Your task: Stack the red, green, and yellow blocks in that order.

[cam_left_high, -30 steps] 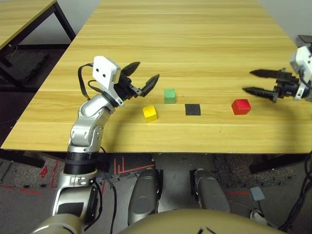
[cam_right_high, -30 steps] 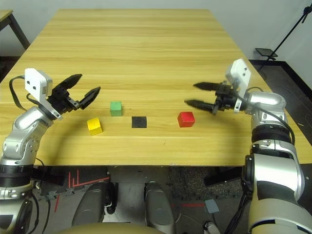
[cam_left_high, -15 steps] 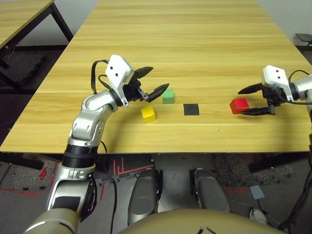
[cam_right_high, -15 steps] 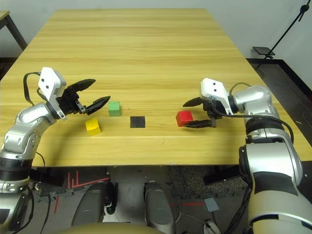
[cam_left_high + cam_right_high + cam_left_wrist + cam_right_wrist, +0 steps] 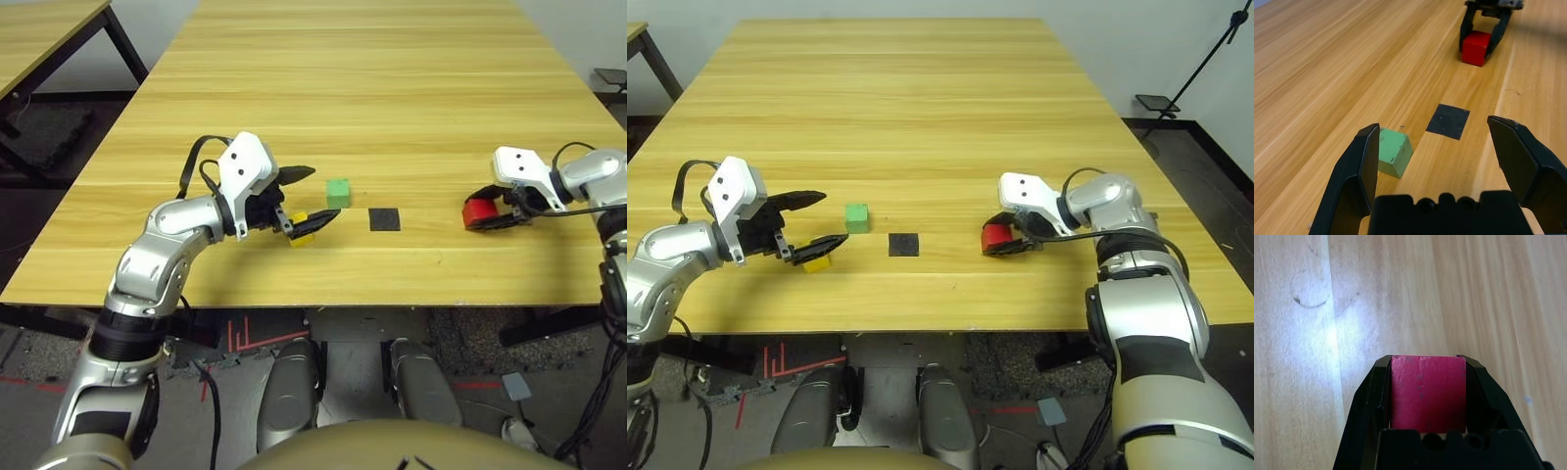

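Note:
The red block rests on the table at the right, and my right gripper is shut on it with a finger pressed to each side. Left of centre is the green block. The yellow block lies nearer me and further left, partly hidden by the lower finger of my left gripper. That gripper hangs open just above the yellow block and holds nothing. In the left wrist view the green block lies just ahead of one finger.
A flat black square patch lies on the wooden table between the green and red blocks. The table's front edge runs close below the blocks. A second table stands at the far left.
My right gripper has come in from the right and shut on the red block. My left gripper has moved right and lower, now over the yellow block, still open.

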